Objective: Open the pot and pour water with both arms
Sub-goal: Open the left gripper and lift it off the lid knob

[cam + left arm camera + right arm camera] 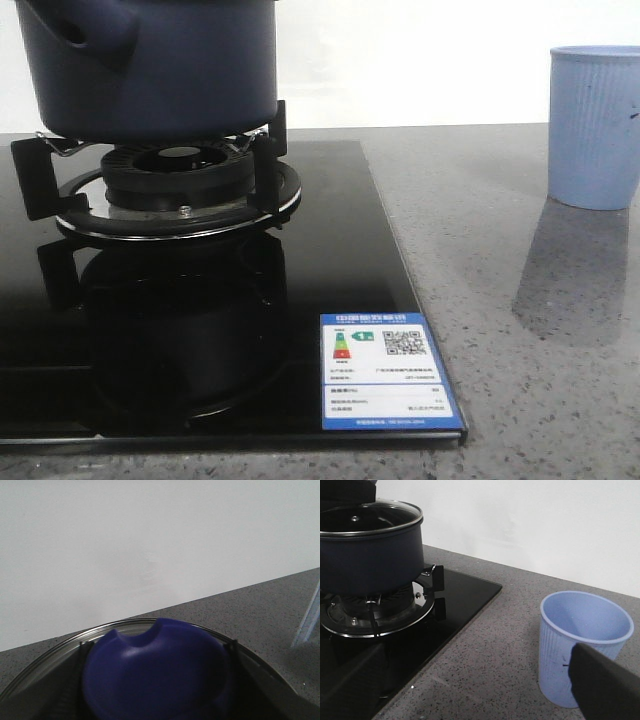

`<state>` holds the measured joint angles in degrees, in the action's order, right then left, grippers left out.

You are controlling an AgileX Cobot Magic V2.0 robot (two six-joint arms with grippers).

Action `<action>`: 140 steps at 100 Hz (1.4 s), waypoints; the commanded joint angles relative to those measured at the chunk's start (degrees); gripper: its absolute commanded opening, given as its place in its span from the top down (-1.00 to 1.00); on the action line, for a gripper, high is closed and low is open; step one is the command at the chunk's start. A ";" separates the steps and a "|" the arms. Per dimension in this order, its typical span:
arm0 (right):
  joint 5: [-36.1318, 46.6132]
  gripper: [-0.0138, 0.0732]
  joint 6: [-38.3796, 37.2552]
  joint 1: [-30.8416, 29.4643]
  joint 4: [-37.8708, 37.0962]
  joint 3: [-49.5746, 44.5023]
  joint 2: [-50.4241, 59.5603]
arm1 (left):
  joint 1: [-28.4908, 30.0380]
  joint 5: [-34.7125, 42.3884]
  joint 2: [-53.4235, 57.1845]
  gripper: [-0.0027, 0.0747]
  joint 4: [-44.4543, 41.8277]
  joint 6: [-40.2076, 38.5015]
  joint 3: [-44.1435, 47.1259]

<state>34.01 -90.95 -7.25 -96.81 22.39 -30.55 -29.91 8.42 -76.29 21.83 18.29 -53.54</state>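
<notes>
Knob [157, 672] of the lid [45, 662] fills my left view; finger [605, 682] beside cup [585, 640]; pot [150, 65] sits lidded; neither grip's opening shows.

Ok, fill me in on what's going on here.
The pot sits on the stove burner with its glass lid on. The left wrist camera looks at a low slant at the lid's blue knob. A pale blue cup stands on the counter, with a right gripper finger beside it. Nothing poured yet.
</notes>
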 commanded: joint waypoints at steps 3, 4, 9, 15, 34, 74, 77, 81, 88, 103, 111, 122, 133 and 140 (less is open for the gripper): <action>-0.10 -0.86 -0.10 -0.35 1.91 1.39 0.06 | -0.34 5.80 1.75 -0.25 0.02 0.04 -2.31; -0.10 -0.86 -0.10 -0.35 1.91 1.39 0.06 | -0.34 5.80 1.71 -0.26 0.02 0.04 -2.31; 0.03 -0.86 -0.10 -0.35 1.91 1.39 0.06 | -0.34 5.80 2.43 -0.28 0.02 0.04 -2.31; 0.12 -0.86 -0.10 -0.35 1.91 1.39 0.06 | -0.34 5.80 3.87 -0.28 0.02 0.04 -2.31; -0.25 -0.86 -0.10 -0.35 1.91 1.39 0.06 | 0.18 3.81 10.92 -0.28 -3.13 0.04 -2.31; -3.40 -0.86 -0.10 -0.11 3.49 1.39 0.06 | 3.46 0.84 21.33 -0.27 -4.04 0.04 -2.31; -3.89 -0.86 -0.10 -0.11 4.44 1.39 0.06 | 3.46 0.84 22.02 -0.27 -4.72 0.08 -2.31; -4.65 -0.86 -0.10 0.02 5.75 1.51 0.06 | 3.46 0.84 23.25 -0.27 -5.75 0.08 -2.31; -5.74 -0.78 -0.10 0.41 8.31 1.78 0.06 | 3.46 0.70 25.25 -0.21 -8.13 0.17 -2.31; -7.04 -0.13 -0.10 0.54 9.26 4.26 0.06 | 3.80 -2.36 29.11 0.29 -12.03 0.17 -2.31; -8.11 0.46 -0.10 0.54 9.44 6.00 0.06 | 5.17 -5.66 30.85 0.76 -12.98 0.17 -2.31; -9.63 0.82 -0.10 0.54 9.57 8.15 0.06 | 9.00 -10.54 32.96 0.97 -13.11 0.17 -2.31; -10.26 0.82 -0.10 0.54 9.66 8.75 0.88 | 13.97 -14.13 36.41 0.97 -11.59 0.17 -0.48; -9.07 0.82 -0.10 0.54 9.66 7.85 2.28 | 16.88 -13.42 40.26 0.97 -9.76 0.17 2.84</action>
<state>24.88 -91.05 -6.76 -89.08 29.00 -29.65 -16.28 -8.22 -40.17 9.77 18.51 -52.33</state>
